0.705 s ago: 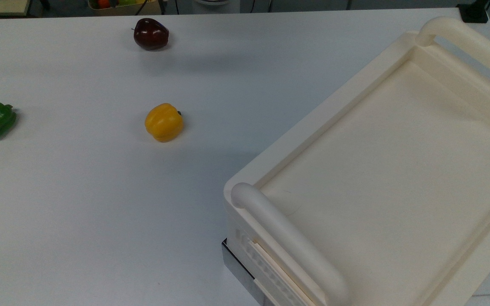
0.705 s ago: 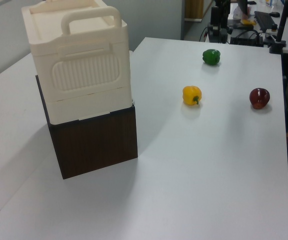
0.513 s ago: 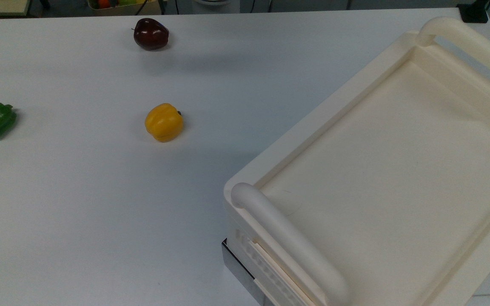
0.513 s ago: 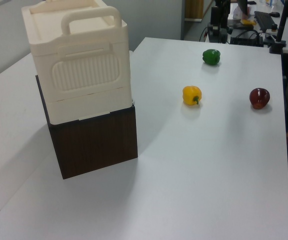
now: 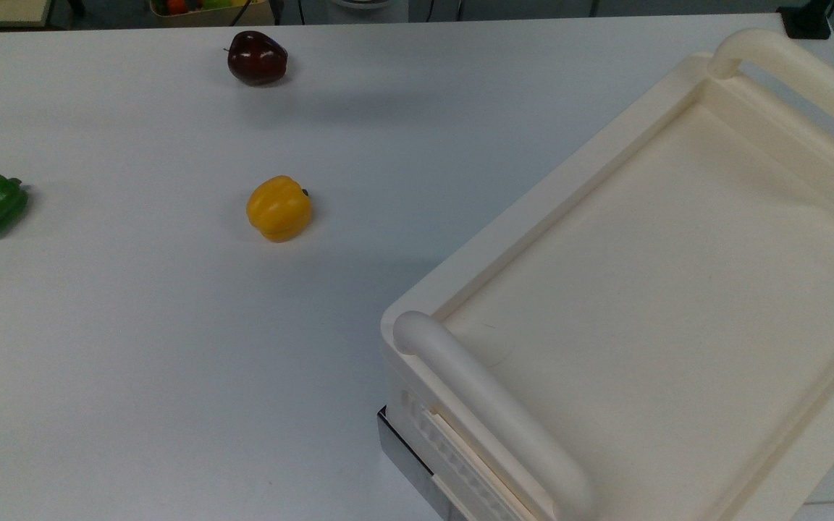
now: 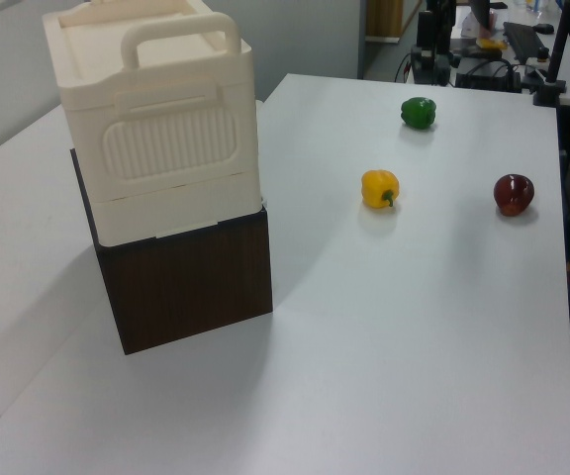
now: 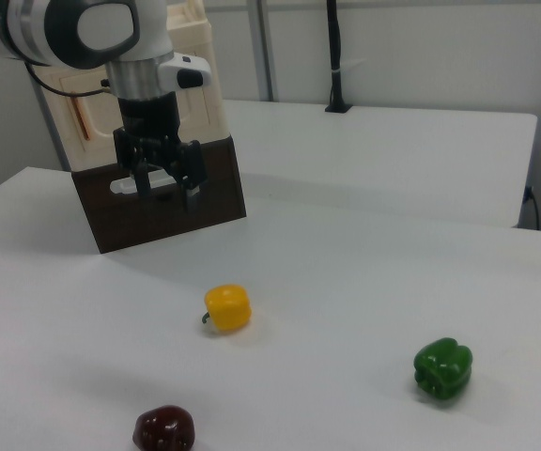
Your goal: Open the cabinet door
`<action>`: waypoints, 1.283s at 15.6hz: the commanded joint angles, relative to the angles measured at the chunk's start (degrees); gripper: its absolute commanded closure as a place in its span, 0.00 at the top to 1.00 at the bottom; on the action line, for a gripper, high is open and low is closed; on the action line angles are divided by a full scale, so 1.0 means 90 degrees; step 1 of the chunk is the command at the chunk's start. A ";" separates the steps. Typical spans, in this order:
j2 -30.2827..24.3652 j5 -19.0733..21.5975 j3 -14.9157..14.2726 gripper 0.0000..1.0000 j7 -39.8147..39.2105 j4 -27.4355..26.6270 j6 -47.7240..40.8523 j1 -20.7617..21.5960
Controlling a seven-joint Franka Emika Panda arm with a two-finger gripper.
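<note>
Hand (image 7: pixel 164 192): fingers parted, gripping nothing, hanging before the dark base (image 7: pixel 162 202).
Cabinet door (image 7: pixel 81 117): cream panel with copper strip, right view's left, behind arm.
Counter (image 7: pixel 364 282): yellow pepper (image 7: pixel 227 307), green pepper (image 7: pixel 442 369), dark apple (image 7: pixel 163 428).

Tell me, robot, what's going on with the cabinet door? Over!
Gripper open, holding nothing, up above the table. Cabinet door not touched yet. Yellow pepper, green pepper and dark red apple sit well away.
</note>
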 commanded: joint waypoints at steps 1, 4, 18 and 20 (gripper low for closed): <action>-0.0107 -0.0079 -0.0005 1.00 -0.0014 -0.0056 -0.0028 0.0057; -0.0068 -0.0011 -0.0025 1.00 -0.0111 -0.0017 0.0205 0.0057; 0.0128 0.1561 0.0024 1.00 -0.2571 -0.0027 0.1201 0.0817; 0.0138 0.1678 0.0034 1.00 -0.2621 -0.0027 0.1649 0.1110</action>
